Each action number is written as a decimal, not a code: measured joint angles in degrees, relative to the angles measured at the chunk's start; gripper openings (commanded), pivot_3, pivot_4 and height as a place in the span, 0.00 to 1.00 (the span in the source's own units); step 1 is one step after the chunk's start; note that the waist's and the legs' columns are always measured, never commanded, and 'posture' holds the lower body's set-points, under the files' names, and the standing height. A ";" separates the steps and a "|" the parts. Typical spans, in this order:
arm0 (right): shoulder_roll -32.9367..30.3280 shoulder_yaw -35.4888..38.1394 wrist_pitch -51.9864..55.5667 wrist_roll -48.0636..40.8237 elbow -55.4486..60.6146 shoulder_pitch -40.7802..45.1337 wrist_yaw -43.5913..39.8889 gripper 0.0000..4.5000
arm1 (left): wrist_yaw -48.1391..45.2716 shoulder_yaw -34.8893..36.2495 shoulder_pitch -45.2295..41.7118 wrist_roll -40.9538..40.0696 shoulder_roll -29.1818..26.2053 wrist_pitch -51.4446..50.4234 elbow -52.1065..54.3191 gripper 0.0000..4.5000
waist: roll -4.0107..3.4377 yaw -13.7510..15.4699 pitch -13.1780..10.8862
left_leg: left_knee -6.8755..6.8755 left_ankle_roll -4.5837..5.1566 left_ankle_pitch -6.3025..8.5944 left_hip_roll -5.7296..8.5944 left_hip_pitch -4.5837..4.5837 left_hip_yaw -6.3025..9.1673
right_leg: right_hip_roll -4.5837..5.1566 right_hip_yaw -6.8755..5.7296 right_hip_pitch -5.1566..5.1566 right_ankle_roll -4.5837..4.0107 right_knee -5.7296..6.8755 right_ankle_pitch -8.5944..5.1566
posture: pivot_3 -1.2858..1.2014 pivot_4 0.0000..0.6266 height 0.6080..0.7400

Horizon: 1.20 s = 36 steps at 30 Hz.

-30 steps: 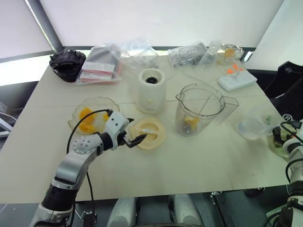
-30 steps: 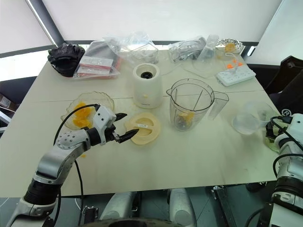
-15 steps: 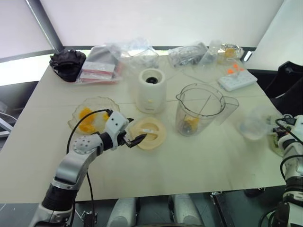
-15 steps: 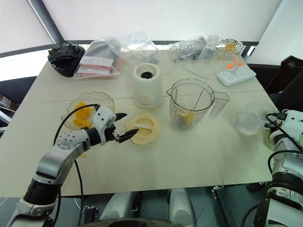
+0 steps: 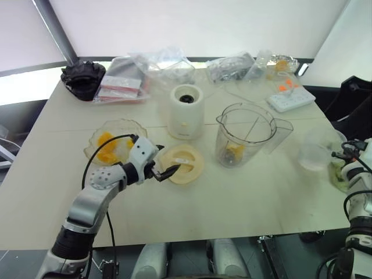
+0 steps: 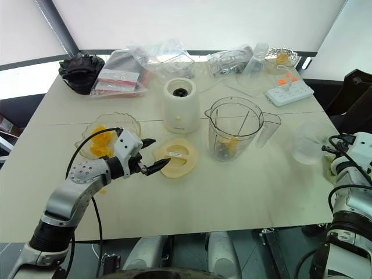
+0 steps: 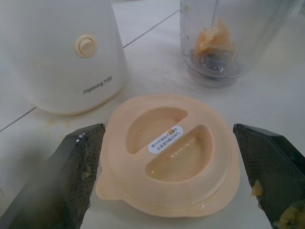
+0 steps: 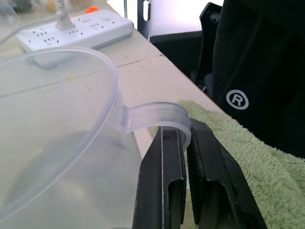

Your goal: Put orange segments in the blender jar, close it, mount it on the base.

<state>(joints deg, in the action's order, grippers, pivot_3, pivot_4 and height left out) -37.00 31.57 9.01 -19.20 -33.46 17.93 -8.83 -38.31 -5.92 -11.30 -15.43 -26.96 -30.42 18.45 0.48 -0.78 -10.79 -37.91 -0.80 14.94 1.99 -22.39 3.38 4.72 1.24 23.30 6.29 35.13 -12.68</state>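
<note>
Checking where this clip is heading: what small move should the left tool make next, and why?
Probably close the left tool on the lid and lift it. Its two fingers stand open on either side of the flat cream lid, which lies on the table beside the base. The blender jar stands open with orange segments already inside.

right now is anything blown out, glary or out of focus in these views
Head views: the window band behind the table is washed out white, while the cream table is evenly lit. Left wrist view: the black fingers are soft up close; the flat cream round lid is sharp, with small glints. Right wrist view: the frosted clear plastic jug blurs near the lens.
</note>
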 measured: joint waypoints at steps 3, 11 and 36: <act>2.58 2.75 1.55 -3.51 2.38 0.03 0.07 0.01 | -0.10 0.30 0.00 -0.89 0.57 0.21 0.00 1.00 | 0.00 -0.04 0.00 | 0.00 0.00 0.00 -0.03 0.00 0.01 | -0.01 0.00 0.00 0.00 0.00 0.00 | 0.52 0.24 1.00; 6.10 7.55 5.04 -10.48 4.92 0.87 1.61 0.01 | -0.21 0.60 -0.27 -2.07 1.21 0.82 0.08 1.00 | -0.06 -0.32 -0.03 | 0.03 0.01 0.01 -0.07 0.00 -0.05 | -0.03 0.02 0.07 0.00 0.01 0.01 | 0.52 0.24 1.00; 8.77 9.73 7.19 -18.92 10.68 2.85 2.37 0.01 | -0.57 0.68 -0.26 -2.29 1.10 2.23 0.00 1.00 | -0.28 -0.18 -0.15 | 0.27 0.01 0.01 -0.06 -0.02 -0.09 | -0.02 0.06 0.22 0.00 0.00 0.00 | 0.52 0.24 1.00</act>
<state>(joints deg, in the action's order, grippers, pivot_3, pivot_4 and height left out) -28.24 41.29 16.19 -38.12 -22.79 20.79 -6.46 -38.87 -5.24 -11.56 -17.72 -25.86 -28.19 18.46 0.21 -0.96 -10.94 -37.63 -0.79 14.95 1.93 -22.41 3.29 4.69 1.31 23.53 6.29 35.13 -12.68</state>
